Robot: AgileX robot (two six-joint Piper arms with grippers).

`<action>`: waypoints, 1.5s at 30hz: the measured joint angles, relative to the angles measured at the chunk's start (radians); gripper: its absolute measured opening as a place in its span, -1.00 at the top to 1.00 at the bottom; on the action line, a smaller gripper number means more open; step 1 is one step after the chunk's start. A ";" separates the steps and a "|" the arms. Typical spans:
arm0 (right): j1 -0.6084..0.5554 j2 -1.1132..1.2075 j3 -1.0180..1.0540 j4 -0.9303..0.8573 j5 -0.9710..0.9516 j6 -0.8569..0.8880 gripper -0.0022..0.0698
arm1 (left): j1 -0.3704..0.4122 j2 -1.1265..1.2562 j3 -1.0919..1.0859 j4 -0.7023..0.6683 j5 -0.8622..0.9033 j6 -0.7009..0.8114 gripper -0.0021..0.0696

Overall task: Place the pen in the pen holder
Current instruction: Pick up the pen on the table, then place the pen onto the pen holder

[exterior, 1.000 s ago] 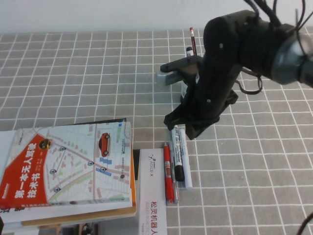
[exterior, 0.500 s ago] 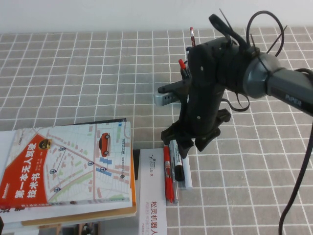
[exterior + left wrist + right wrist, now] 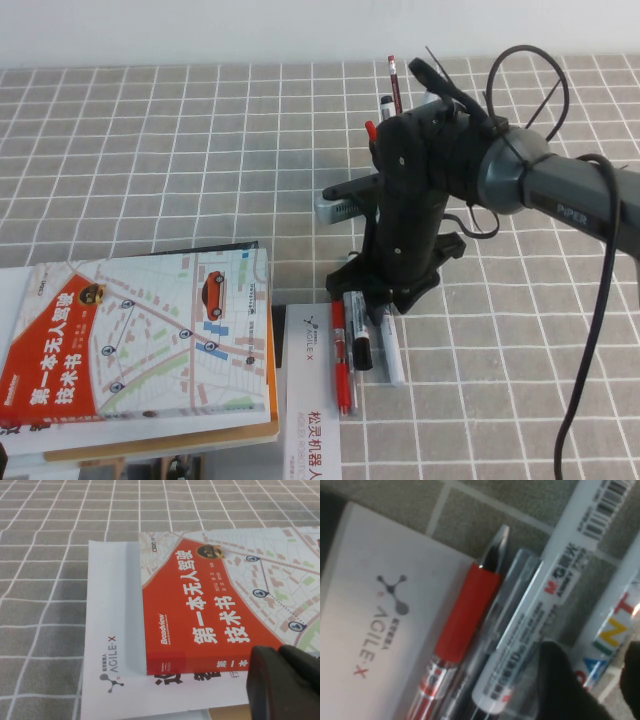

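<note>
The pen (image 3: 390,350), slim and pale white, lies tilted on the checked cloth, right of the black-capped marker (image 3: 359,340) and the red pen (image 3: 343,360). My right gripper (image 3: 385,303) is down over the pen's far end. In the right wrist view the pen (image 3: 612,622) shows coloured lettering and lies between my right gripper's (image 3: 595,680) open fingers (image 3: 555,675); I cannot tell if they touch it. The pen holder is hidden behind my right arm; only a red pencil (image 3: 393,80) and a black and a red pen top standing in it show. My left gripper (image 3: 280,680) is shut and empty over the book.
A book (image 3: 140,340) with a red and map cover lies at the front left on a white AgileX box (image 3: 312,400), also in the left wrist view (image 3: 110,630). That box's edge lies against the red pen (image 3: 465,615).
My right arm has come down and forward over the pens. The white pen has swung away from the marker, its near end moving right.
</note>
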 joint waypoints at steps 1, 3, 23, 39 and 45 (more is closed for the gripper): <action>0.000 0.004 0.000 -0.004 0.000 0.002 0.29 | 0.000 0.000 0.000 0.000 0.000 0.000 0.95; 0.000 0.010 0.000 -0.014 0.000 0.004 0.32 | 0.000 0.000 0.000 0.000 0.000 0.000 0.95; -0.002 -0.413 0.420 -0.077 -0.615 0.081 0.66 | 0.000 0.000 0.000 0.000 0.000 0.000 0.95; -0.148 -0.479 0.767 -0.035 -1.781 0.068 0.66 | 0.000 0.000 0.000 0.000 0.000 0.000 0.95; -0.148 -0.322 0.638 -0.037 -1.877 -0.052 0.66 | 0.000 0.000 0.000 0.000 0.000 0.000 0.95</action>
